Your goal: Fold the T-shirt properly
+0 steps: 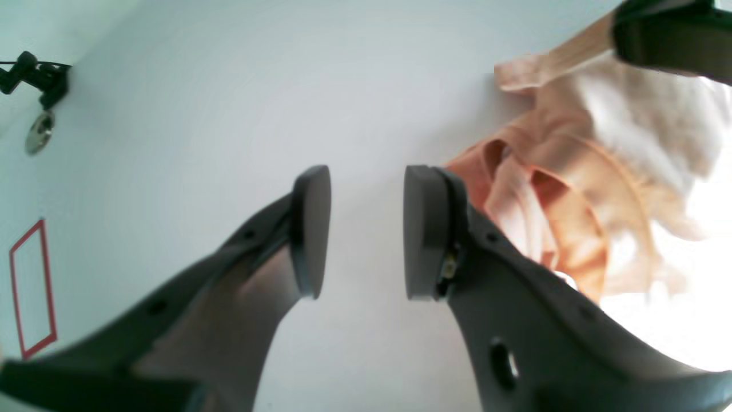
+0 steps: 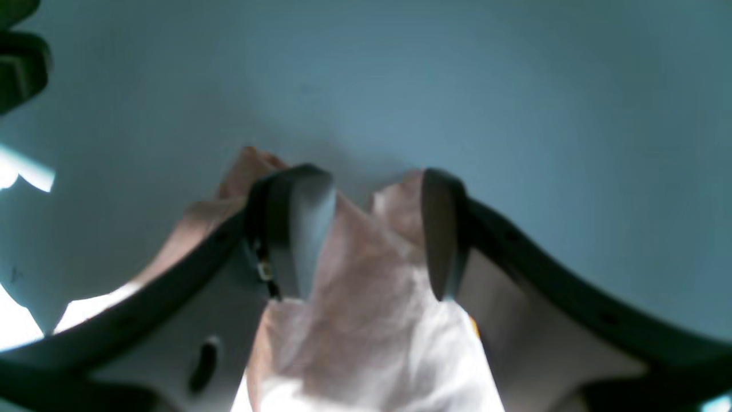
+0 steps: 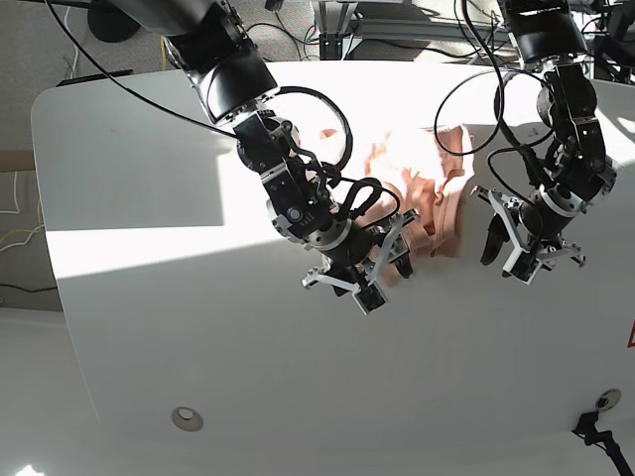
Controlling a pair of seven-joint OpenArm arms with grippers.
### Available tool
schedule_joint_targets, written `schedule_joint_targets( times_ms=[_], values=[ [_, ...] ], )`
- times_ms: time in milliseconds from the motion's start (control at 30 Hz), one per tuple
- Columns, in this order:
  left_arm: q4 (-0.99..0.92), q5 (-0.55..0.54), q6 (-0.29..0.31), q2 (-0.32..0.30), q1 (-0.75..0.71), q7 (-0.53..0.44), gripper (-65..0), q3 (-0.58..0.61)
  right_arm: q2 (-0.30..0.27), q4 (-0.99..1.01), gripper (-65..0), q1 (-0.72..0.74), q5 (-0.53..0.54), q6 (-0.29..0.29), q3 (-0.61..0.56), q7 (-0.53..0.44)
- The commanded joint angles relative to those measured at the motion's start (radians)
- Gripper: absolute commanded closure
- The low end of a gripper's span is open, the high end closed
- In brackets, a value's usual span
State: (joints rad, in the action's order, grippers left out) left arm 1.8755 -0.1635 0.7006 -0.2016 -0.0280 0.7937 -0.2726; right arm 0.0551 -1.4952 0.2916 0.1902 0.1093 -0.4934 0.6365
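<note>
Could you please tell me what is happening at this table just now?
A two-armed robot is working on folding a T-shirt, which lies crumpled and not yet folded. The right claw is open over the cloth, apparently about to grasp it. The left claw is open beside the shirt, holding nothing.

Right gripper (image 2: 377,234): fingers stand apart, open, at the centre of the view. The T-shirt (image 2: 366,320), pinkish, lies rumpled on the bench (image 2: 514,103), visible between the fingers and below them. Uneven folds noted; one cloth corner projects beyond the left-hand finger. A small yellow mark (image 2: 474,325) shows beside the right-hand finger. A dark object (image 2: 23,68), not identifiable, enters at the upper left edge. Bright light patches at far left.
</note>
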Motion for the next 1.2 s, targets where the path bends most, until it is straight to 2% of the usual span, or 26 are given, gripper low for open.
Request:
schedule_joint_targets(
  times_ms=[0, 100, 233, 333, 433, 500, 567, 633, 733, 767, 933, 1033, 1167],
  values=[
    [0.016, -0.005, -0.002, 0.02, -0.014, -0.013, -16.9, 0.002, 0.012, 0.003, -27.5, 0.022, 0.004, 0.005, 0.006, -0.022],
    [0.016, -0.003, -0.002, 0.052, -0.068, -0.013, -0.4, 0.002, 0.016, 0.046, -27.4, 0.033, 0.005, 0.005, 0.005, -0.043],
    [0.008, -0.001, -0.002, 0.06, -0.129, -0.015, 0.0, 0.009, 0.016, 0.137, -27.4, 0.03, 0.007, 0.005, 0.003, -0.155],
    [-0.006, 0.0, -0.002, 0.058, -0.171, -0.015, 0.0, 0.06, 0.016, 0.227, -27.3, 0.033, 0.007, 0.005, 0.003, -0.22],
    [-0.09, 0.003, -0.002, 0.052, -0.181, -0.015, 0.0, 0.114, 0.013, 0.305, -27.3, 0.027, 0.004, 0.005, 0.003, -0.309],
    [-0.165, 0.046, -0.002, 0.052, -0.175, -0.015, 0.0, 0.131, 0.009, 0.359, -27.2, 0.011, 0.001, 0.005, 0.006, -0.343],
    [-0.235, 0.114, -0.002, 0.06, -0.138, -0.017, 0.0, 0.134, -0.002, 0.41, -24.3, 0.002, 0.001, 0.005, 0.008, -0.406],
    [-0.331, 0.161, -0.002, 0.06, -0.089, -0.017, 0.0, 0.161, -0.018, 0.45, -16.3, -0.012, 0.004, 0.005, 0.008, -0.464],
    [-0.478, 0.204, -0.002, 0.054, 0.009, -0.026, 0.0, 0.209, -0.028, 0.483, -2.0, -0.019, 0.005, 0.005, 0.008, -0.475],
    [-0.518, 0.213, -0.002, 0.054, 0.036, -0.047, 0.0, 0.218, -0.045, 0.483, 0.0, -0.025, 0.005, 0.005, 0.008, -0.476],
    [-0.673, 0.265, -0.002, 0.052, 0.173, -0.175, 0.0, 0.252, -0.074, 0.443, 0.0, -0.081, 0.007, -0.001, 0.043, -0.476],
    [-0.726, 0.285, -0.002, 0.052, 0.245, -0.179, 0.0, 0.264, -0.084, 0.377, 0.0, -0.144, 0.001, -0.001, 0.127, -0.476],
    [-0.745, 0.282, -0.002, 0.02, 0.305, -0.185, 0.0, 0.266, -0.103, 0.276, 0.0, -0.242, 0.001, -0.001, 0.23, -0.475]
  ],
)
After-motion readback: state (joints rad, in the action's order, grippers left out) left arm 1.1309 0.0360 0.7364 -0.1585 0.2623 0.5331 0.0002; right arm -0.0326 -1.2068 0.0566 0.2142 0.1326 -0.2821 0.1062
